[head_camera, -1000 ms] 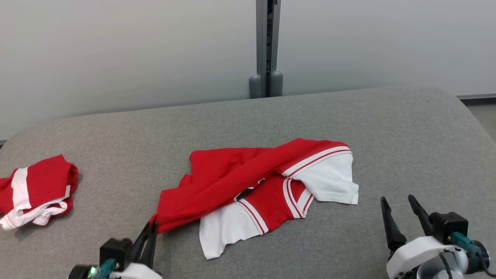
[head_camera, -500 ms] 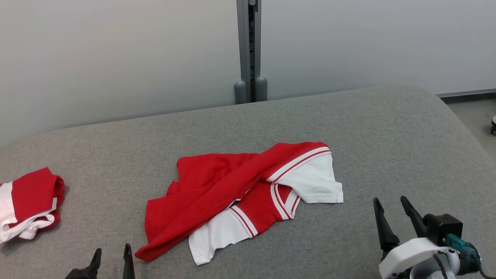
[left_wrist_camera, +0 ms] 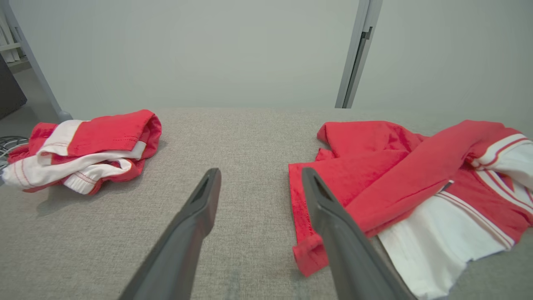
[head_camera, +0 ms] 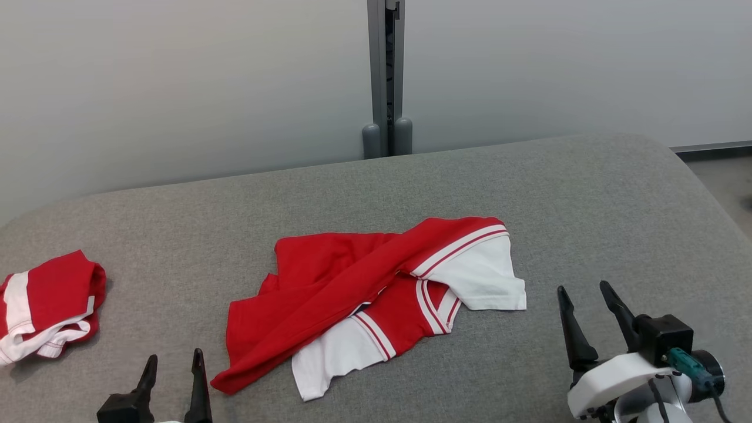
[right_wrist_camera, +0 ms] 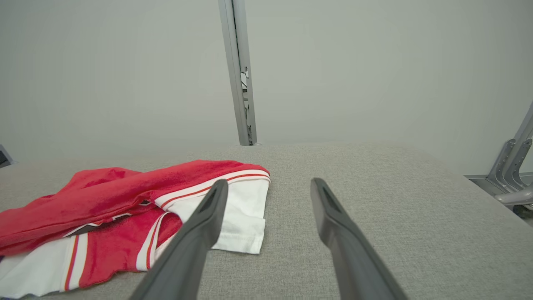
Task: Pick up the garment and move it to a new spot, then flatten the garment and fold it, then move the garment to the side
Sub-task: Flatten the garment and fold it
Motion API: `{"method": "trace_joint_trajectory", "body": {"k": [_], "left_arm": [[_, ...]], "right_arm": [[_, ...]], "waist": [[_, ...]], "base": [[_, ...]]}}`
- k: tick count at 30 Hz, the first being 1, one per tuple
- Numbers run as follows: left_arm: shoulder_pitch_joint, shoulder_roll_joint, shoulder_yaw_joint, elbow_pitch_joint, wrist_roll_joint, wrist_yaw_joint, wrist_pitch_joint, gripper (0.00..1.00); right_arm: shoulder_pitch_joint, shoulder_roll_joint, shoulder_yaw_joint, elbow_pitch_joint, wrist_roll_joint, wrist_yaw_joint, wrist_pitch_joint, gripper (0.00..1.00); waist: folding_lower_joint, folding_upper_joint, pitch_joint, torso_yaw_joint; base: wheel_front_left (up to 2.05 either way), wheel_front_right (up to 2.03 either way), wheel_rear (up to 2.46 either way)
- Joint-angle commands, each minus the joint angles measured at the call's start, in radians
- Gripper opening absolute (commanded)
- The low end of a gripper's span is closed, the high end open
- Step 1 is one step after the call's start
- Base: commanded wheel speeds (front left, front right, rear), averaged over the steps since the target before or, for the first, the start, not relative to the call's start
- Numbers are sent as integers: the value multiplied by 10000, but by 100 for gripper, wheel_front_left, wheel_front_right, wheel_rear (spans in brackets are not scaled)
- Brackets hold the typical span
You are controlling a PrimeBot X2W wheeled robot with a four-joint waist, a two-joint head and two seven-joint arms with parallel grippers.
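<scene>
In the head view the garment (head_camera: pixel 376 294), a red and white shirt, lies crumpled at the middle of the grey counter (head_camera: pixel 587 194). One red panel is thrown across it and both white sleeves show. A second red and white bundle (head_camera: pixel 50 311) sits well apart at the left edge. The left gripper (head_camera: pixel 175 356) and the right gripper (head_camera: pixel 583 288) flank the shirt, both spread wide and empty.

In the left wrist view the left gripper (left_wrist_camera: pixel 260 171) gapes over bare cloth, a red hem corner (left_wrist_camera: pixel 308 254) just beside one finger.

In the right wrist view the right gripper (right_wrist_camera: pixel 270 183) stands open near a white sleeve (right_wrist_camera: pixel 245 216).

The shirt seems set down in its new spot, so flattening is the step in hand. That calls for each gripper to pinch an edge and draw it outward.
</scene>
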Motion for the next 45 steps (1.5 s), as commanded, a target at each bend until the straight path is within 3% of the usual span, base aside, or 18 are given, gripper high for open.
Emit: {"method": "trace_joint_trajectory", "body": {"k": [1, 18, 45], "left_arm": [[-69, 33, -85, -14, -52, 51, -4, 100], [-192, 36, -1103, 608, -541, 185, -4, 100], [-690, 34, -1877, 1086, -414, -129, -4, 100]], "right_arm": [[137, -16, 9, -4, -165, -3, -1, 100], [307, -10, 320, 488, -270, -3, -3, 100], [-114, -11, 351, 937, -292, -3, -1, 100]], "waist": [[0, -1, 1, 18], [0, -1, 131, 210], [0, -1, 794, 550]], "base": [[0, 0, 0], [0, 0, 0], [0, 0, 0]]}}
